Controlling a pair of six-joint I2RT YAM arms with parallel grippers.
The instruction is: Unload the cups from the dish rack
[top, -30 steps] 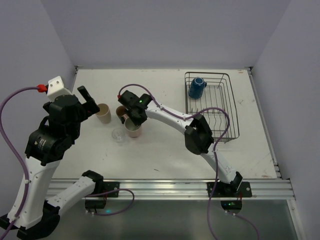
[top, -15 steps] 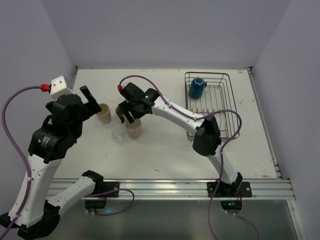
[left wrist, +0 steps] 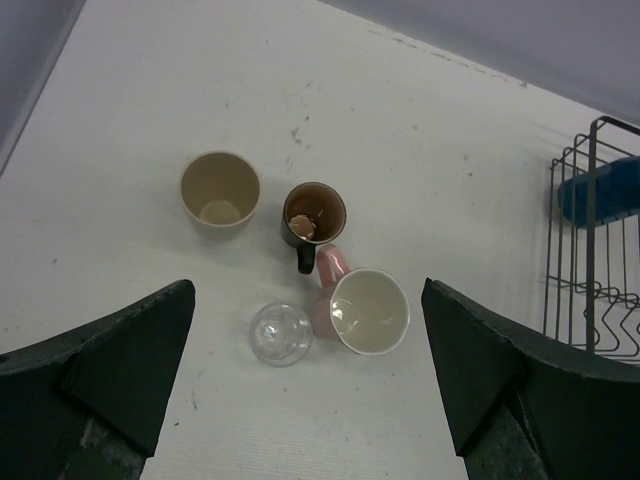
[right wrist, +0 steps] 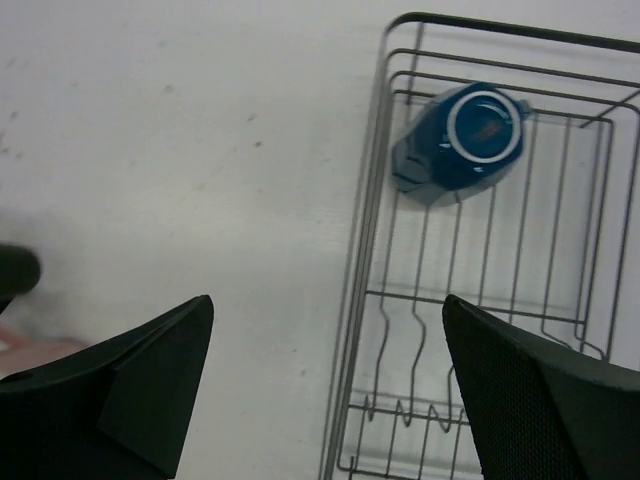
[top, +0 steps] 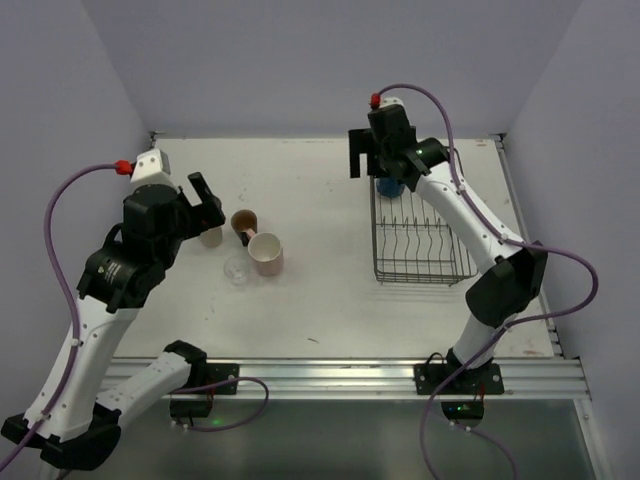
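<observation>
From above, the right fingers [top: 353, 166] have left the pale pink cup [top: 266, 253] standing on the table [top: 320, 310] and swung across to hang wide open over the blue mug [top: 391, 187] in the dish rack [top: 425, 240].

Left wrist: the left fingers [left wrist: 120, 370] are wide and empty, with the cream-beige mug [left wrist: 220, 192], dark brown mug [left wrist: 313, 213] and clear glass [left wrist: 281, 333] between them (pink cup too).

Right wrist: the blue mug lies on its side ahead of the fingers.

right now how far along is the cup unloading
Done: the cream-beige mug, dark brown mug, pale pink cup and clear glass sit on the table. In hand: nothing; the right claw hangs open over the dish rack rim. To do: the blue mug, lying on its side in the rack.
</observation>
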